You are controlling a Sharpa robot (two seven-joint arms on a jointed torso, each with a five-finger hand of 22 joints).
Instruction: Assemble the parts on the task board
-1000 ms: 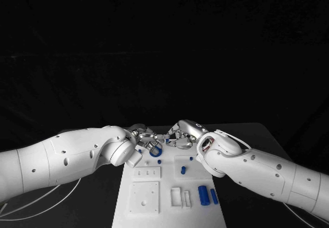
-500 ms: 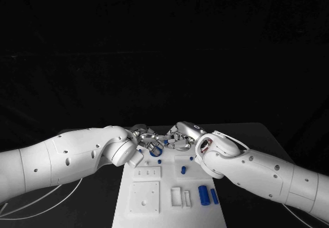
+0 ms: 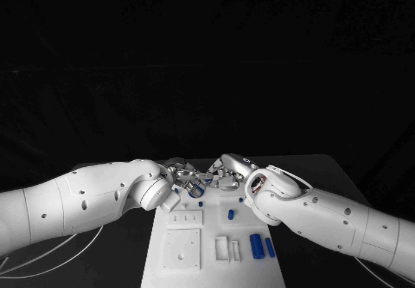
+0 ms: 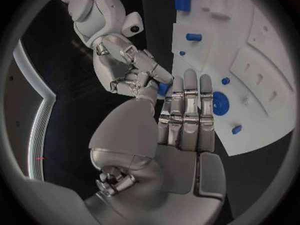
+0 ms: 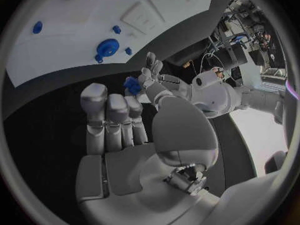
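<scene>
- Left hand (image 3: pixel 182 172) and right hand (image 3: pixel 226 170): fingertips meet above the task board (image 3: pixel 216 252), pinching one small blue part (image 5: pixel 132 85).
- Blue ring (image 3: pixel 196 192): flat on the board.

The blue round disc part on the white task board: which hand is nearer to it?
Left. The left hand hovers right beside the blue round disc part, its fingers next to it; the right hand is slightly farther.

Hands (image 3: pixel 210 176) crowd board's (image 3: pixel 195 255) far end; near end prob. free.

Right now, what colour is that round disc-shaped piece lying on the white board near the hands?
Blue. The round part on the task board shows best in the right wrist view.
</scene>
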